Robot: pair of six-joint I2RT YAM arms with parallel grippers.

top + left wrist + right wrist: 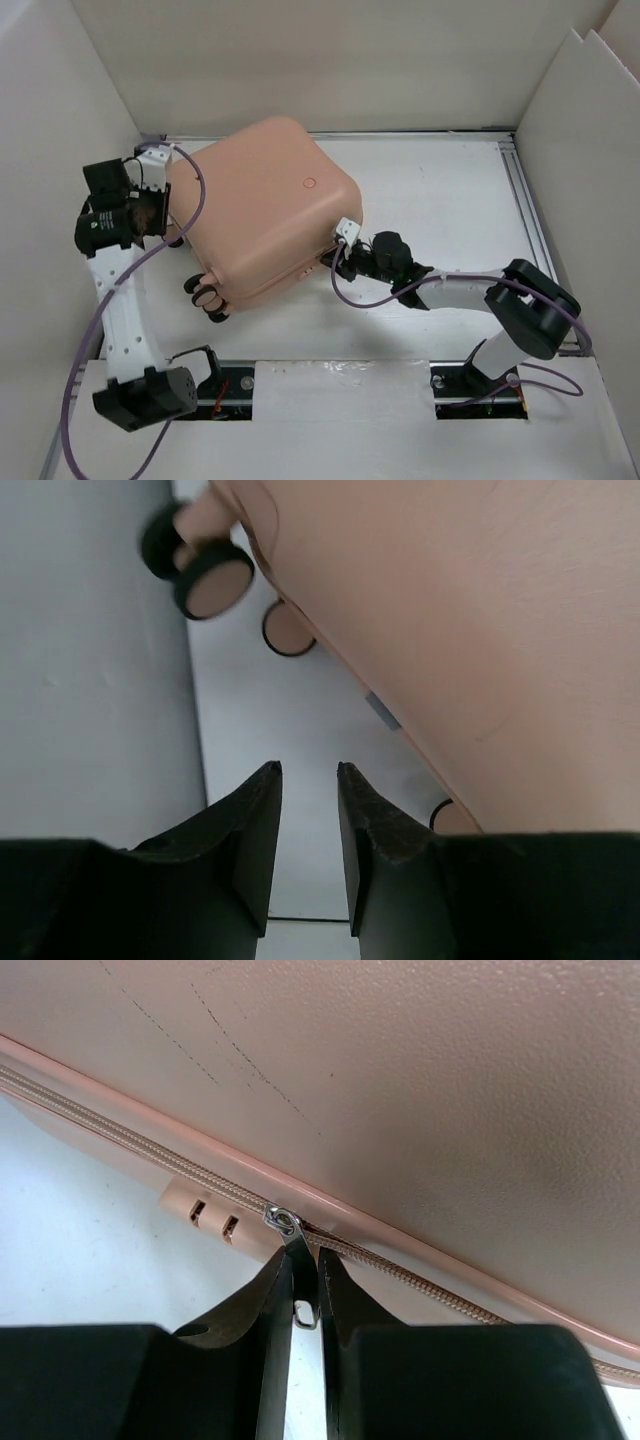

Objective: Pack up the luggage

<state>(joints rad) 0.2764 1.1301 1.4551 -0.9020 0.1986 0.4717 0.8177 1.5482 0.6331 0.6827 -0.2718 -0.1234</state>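
White matte table (430,200), faintly scuffed to the left of the right fingers (270,1340). Shows as a pale strip straight ahead of the left fingers (250,830). Bears the luggage (265,200), lying flat and zipped shut: above and to the right of the left fingers, directly ahead of the right ones, zipper pull (285,1224) at their tips. Caster wheels (213,585) stick out ahead and left of the left fingers; cannot tell whether touching the surface.

Salmon-pink hard-shell luggage (265,205) lies flat, shell shut, left of centre.
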